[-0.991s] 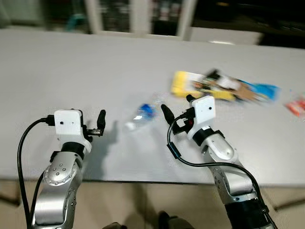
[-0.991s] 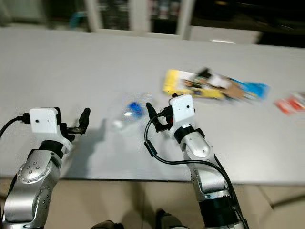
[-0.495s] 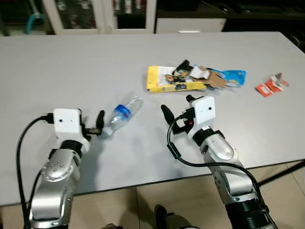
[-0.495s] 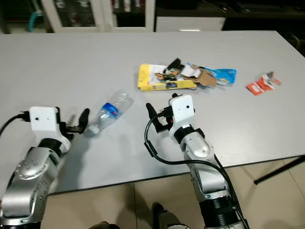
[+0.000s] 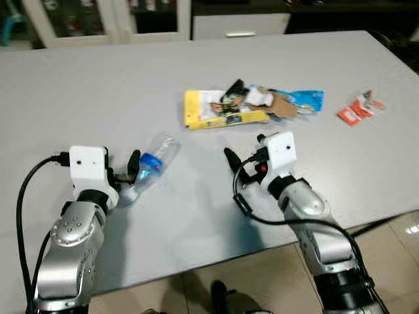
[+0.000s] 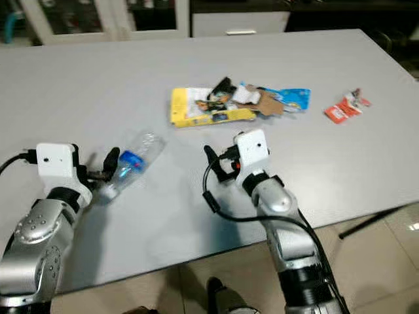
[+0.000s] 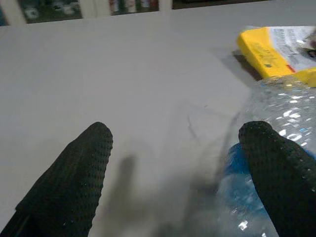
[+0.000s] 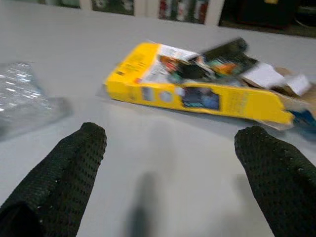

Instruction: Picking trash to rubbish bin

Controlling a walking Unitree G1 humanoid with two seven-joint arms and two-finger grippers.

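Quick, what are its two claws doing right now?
Left gripper: open, one finger against the plastic bottle.
Right gripper: open, holding nothing.

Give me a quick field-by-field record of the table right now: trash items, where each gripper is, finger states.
surface: grey table
bottle: clear plastic bottle with blue label, lying on its side
box: flattened yellow box with wrappers piled on its right end
wrapper: small red wrapper, apart near the table's right edge
left gripper: left gripper open, at the bottle's cap end, one finger against it, not closed on it
right gripper: right gripper open, over bare table, short of the box
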